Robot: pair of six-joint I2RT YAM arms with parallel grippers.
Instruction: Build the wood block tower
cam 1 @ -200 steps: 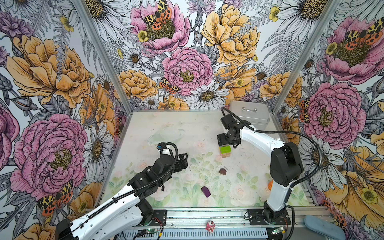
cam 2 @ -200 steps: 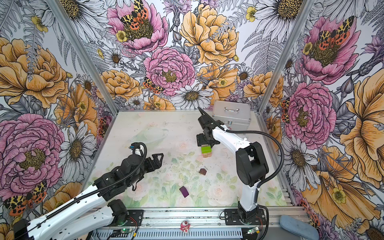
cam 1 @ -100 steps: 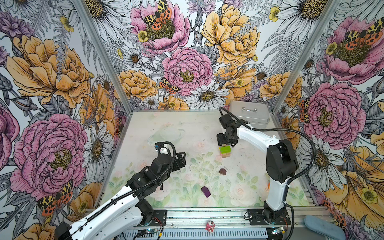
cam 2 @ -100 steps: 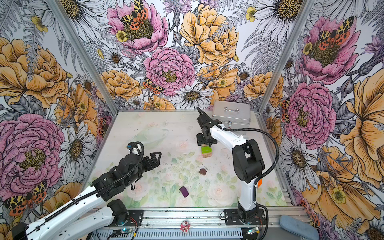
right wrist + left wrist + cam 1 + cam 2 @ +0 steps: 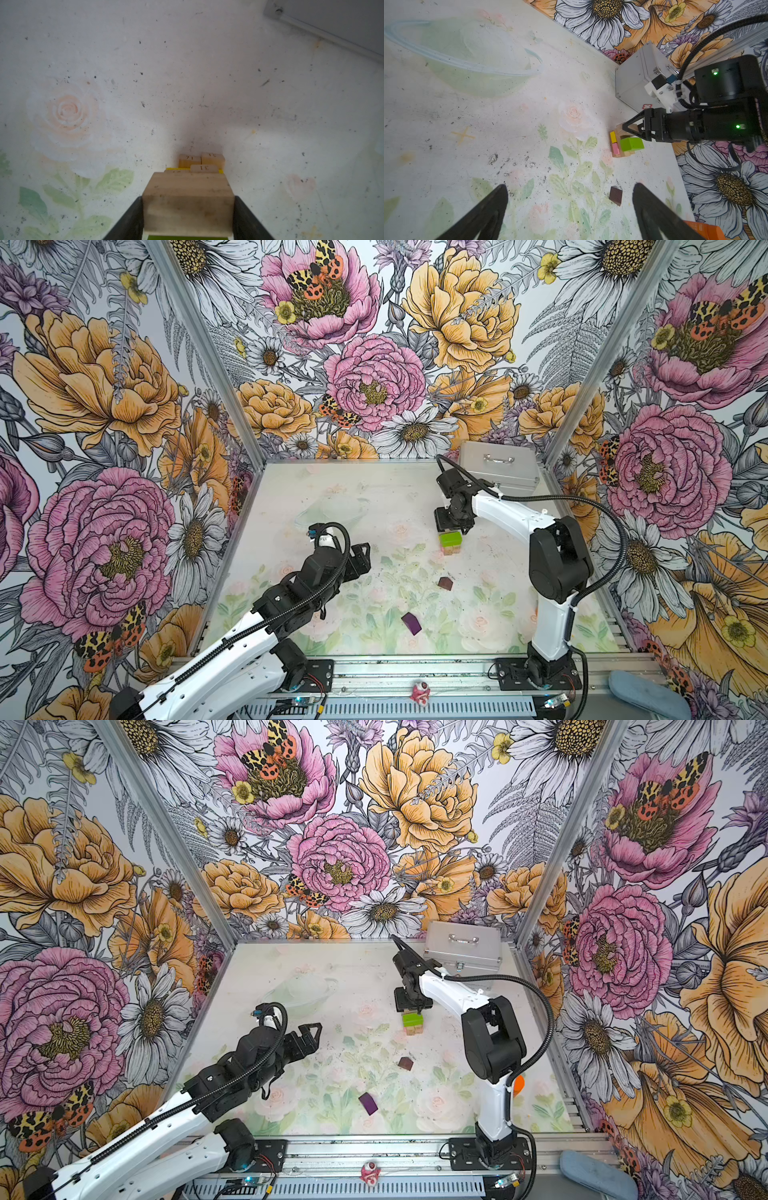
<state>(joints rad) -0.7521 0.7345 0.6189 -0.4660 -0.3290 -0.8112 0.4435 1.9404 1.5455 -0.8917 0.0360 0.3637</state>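
The wood block tower stands right of the table's middle, with a lime-green brick on top. Yellow and pink brick ends show lower down. My right gripper is over the tower, shut on a tan brick at the tower's top, beside the green one. A dark-brown brick and a purple brick lie loose nearer the front. My left gripper hovers open and empty, left of the tower.
A silver metal case sits at the back right, just behind the right arm. A pale-green and blue pattern is printed on the table top at the back left of the middle. An orange bottle is partly hidden behind the right arm's base.
The right gripper's jaws have closed in onto the tan brick on top of the tower. The left arm has barely moved.
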